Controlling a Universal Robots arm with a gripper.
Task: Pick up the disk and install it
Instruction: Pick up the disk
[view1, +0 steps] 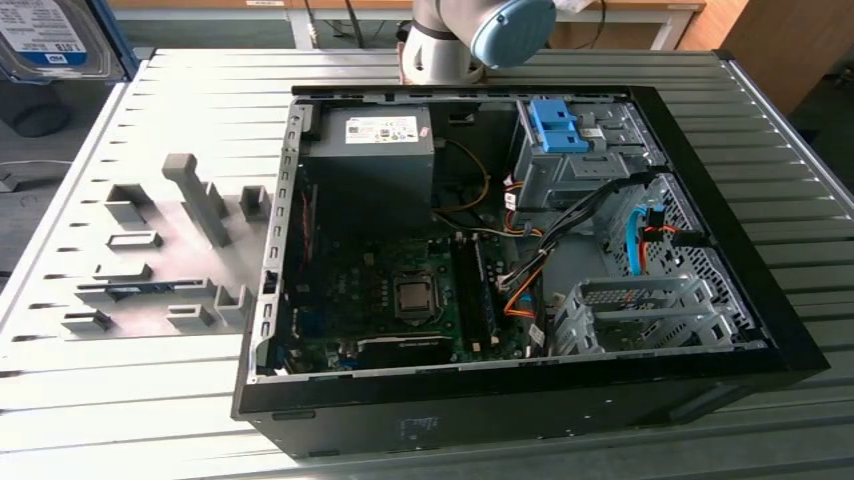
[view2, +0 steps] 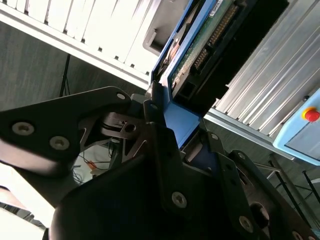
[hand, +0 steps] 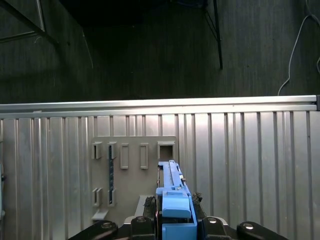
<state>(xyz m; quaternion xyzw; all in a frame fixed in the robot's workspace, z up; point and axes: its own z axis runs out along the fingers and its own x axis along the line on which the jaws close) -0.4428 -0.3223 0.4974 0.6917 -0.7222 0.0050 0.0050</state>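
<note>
The disk (view1: 47, 35), a silver drive with a white-and-blue label, hangs in the air at the exterior view's far upper left, above the table's edge. In the first wrist view its blue carrier frame (hand: 174, 200) sits edge-on between the fingers of my gripper (hand: 175, 222). In the second wrist view the disk (view2: 200, 45) shows its green circuit board and blue frame, and the gripper (view2: 170, 120) is shut on the blue frame. The open computer case (view1: 267, 300) lies on the table, apart from the disk, to the exterior view's right.
A grey fixture plate (view1: 160, 270) with upright slots lies beside the case; it also lies below the gripper (hand: 130, 170). Inside the case are a grey power-supply box (view1: 374, 135), a motherboard (view1: 400, 290) and a drive cage with a blue bracket (view1: 561, 125). The arm's base (view1: 454, 40) stands behind the case.
</note>
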